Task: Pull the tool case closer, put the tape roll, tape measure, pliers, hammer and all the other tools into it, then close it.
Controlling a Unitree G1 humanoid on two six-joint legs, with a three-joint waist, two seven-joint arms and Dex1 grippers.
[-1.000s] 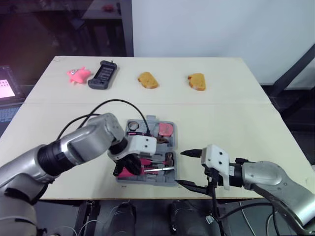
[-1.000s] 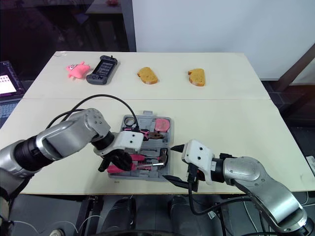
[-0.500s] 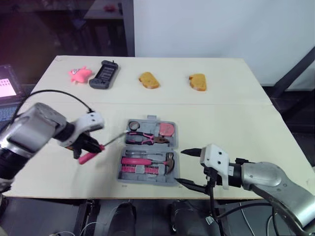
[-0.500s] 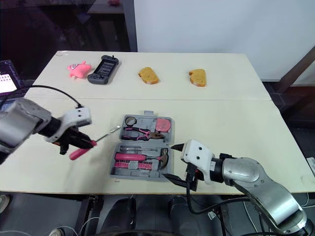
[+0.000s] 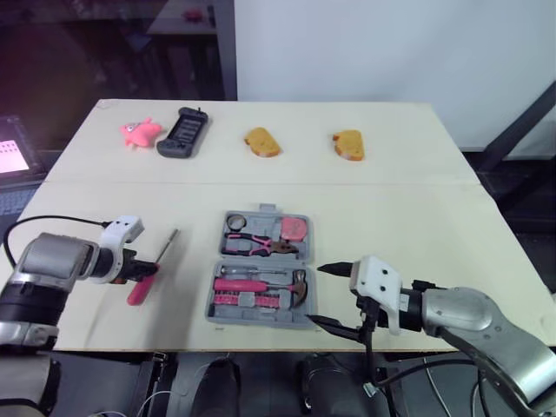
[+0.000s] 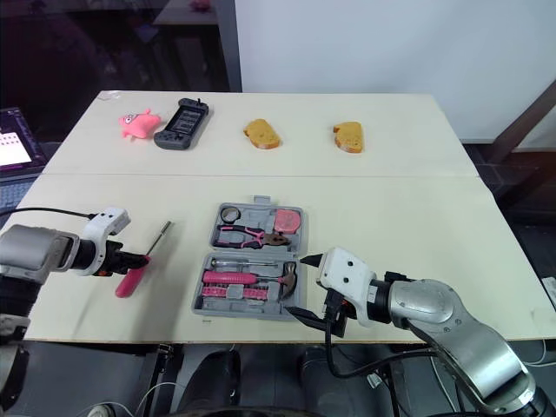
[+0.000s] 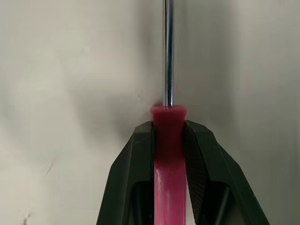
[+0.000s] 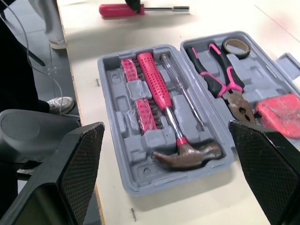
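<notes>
The grey tool case [image 5: 259,317] lies open near the table's front edge. It holds a tape roll [image 5: 234,223], pliers [image 5: 257,245], a pink tape measure [image 5: 294,228], a pink-handled hammer [image 8: 161,96] and pink bits [image 5: 240,300]. Left of the case, my left gripper [image 5: 137,271] is shut on the handle of a pink screwdriver [image 7: 168,136]. The screwdriver's steel shaft [image 5: 165,246] points away over the table, at or just above its surface. My right gripper [image 5: 319,295] is open at the case's front right corner, with nothing between its fingers.
Along the far edge lie a pink toy [image 5: 139,132], a black handheld device [image 5: 181,132] and two bread pieces [image 5: 261,142] [image 5: 347,144]. A lit screen [image 5: 9,156] stands off the table's left side. The case sits close to the table's front edge.
My left gripper has left the case with the pink screwdriver, swung far to the left and come down to the table. The right gripper has stayed put.
</notes>
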